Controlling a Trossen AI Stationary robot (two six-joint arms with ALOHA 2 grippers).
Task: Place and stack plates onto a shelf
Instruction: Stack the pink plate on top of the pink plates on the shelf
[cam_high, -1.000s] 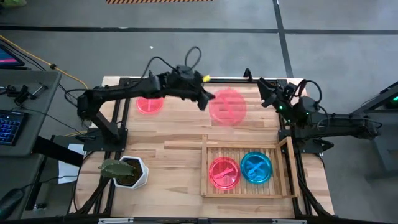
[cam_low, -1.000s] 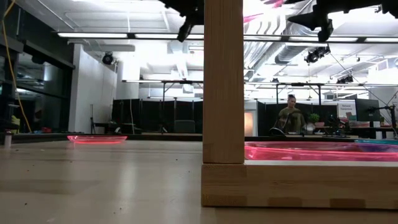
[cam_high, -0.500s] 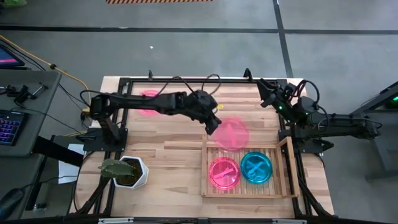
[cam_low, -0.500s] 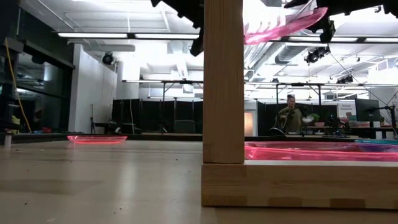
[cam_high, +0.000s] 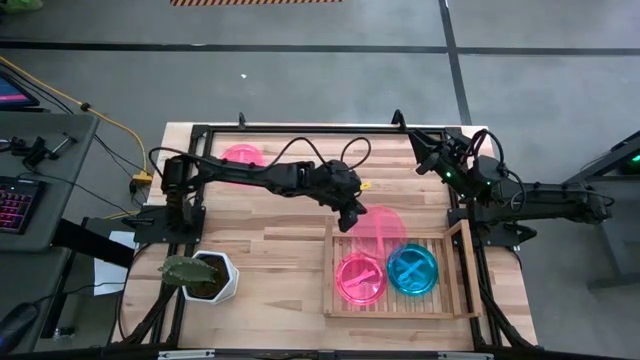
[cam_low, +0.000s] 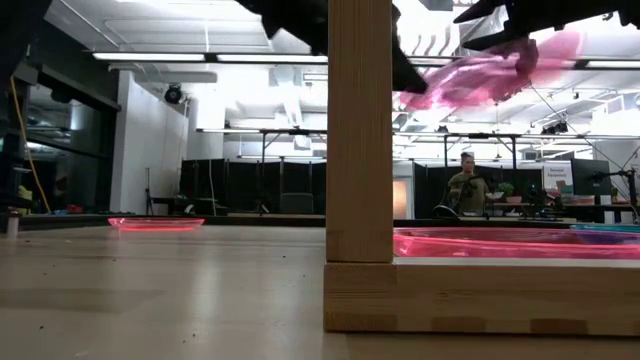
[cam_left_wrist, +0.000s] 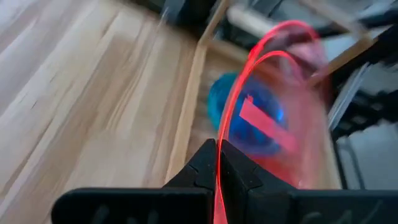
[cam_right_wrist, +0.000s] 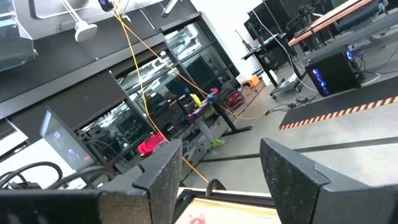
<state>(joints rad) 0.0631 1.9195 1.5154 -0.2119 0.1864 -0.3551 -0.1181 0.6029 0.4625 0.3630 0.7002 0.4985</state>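
While the left gripper is clamped edge-on to the rim of a round translucent pink plastic plate, that plate is carried in the air, tilted, over the far rail of the flat light-wood slatted shelf. In the left wrist view the fingers are seen pressed together on the thin rim, with the plate's disc reaching forward from them.

From the high view, a matching pink plate with a lighter bar across its centre lies flat in the shelf's left part, and a teal-blue translucent plate lies just beside it on the right. The held plate overlaps the shelf's far edge at a spot between the two, a little toward the pink one. The coming move is judged to turn on this: the resting pink plate lies toward the near side of the table and slightly left of the held plate's centre, so the carried disc has to be brought nearer and levelled before release if pink is to be stacked on pink.

Another pink plate remains on the wooden table at the far left, well apart from the shelf.

At the table's far right corner the right gripper waits with its fingers apart and nothing between them; the left arm is plainly the nearer to the shelf.
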